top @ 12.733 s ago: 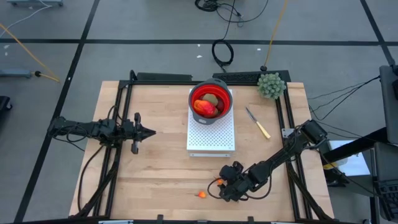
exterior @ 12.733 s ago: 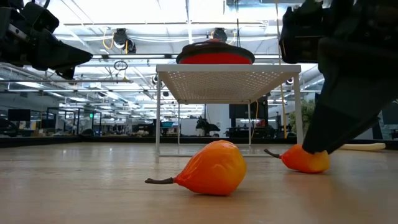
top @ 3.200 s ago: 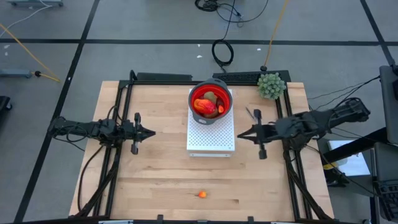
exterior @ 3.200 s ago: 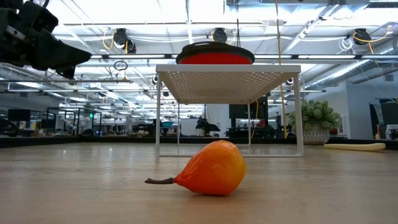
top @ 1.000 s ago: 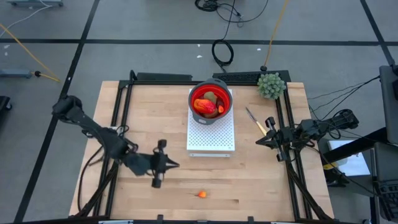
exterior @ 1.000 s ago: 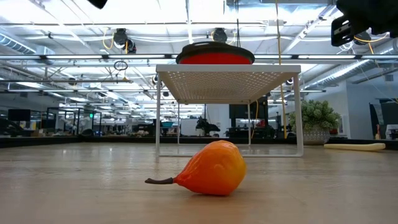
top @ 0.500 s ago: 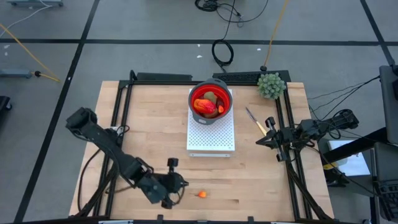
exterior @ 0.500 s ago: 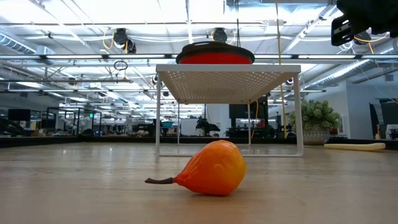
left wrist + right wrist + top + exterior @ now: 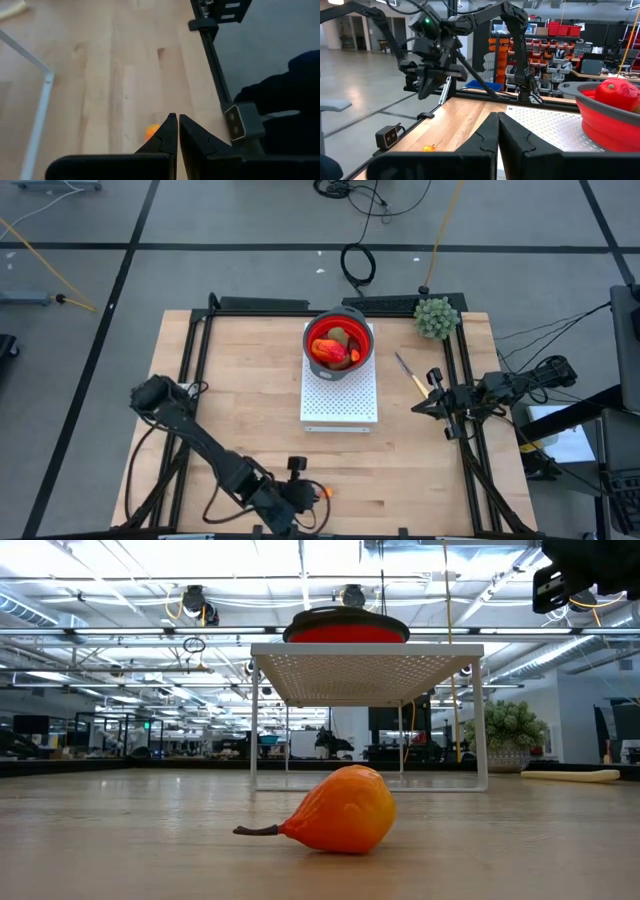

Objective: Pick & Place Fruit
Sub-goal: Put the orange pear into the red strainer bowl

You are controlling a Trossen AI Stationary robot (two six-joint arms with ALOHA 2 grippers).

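Jaws, left gripper (image 9: 177, 119): pressed together, clamped on nothing, well above the front of the tabletop (image 9: 240, 390), just beside the small orange fruit (image 9: 325, 493).
Jaws, right gripper (image 9: 497, 117): pressed together, holding nothing, out at the right edge of the tabletop, near the knife (image 9: 415, 378).
Left arm (image 9: 200, 440): stretched from the left side diagonally toward the front middle.
Right arm (image 9: 500, 388): drawn back over the right frame rail, well apart from the loose fruit.
Small orange fruit: alone on bare wood near the front edge, lying on its side with a dark stem pointing sideways in the low view (image 9: 340, 810); partly hidden behind the left fingers in the left wrist view (image 9: 151, 132).
Red bowl (image 9: 340, 340): on top of the white rack (image 9: 340, 395), at the back middle of the tabletop.
Fruit in bowl: a larger red-orange piece (image 9: 328, 352), a brown-green one (image 9: 342, 336), and a small orange one at the rim; exact count not clear.
Spiky green plant (image 9: 436, 317): back right corner, beside the frame.
Knife: yellow handle, lying between rack and right rail.
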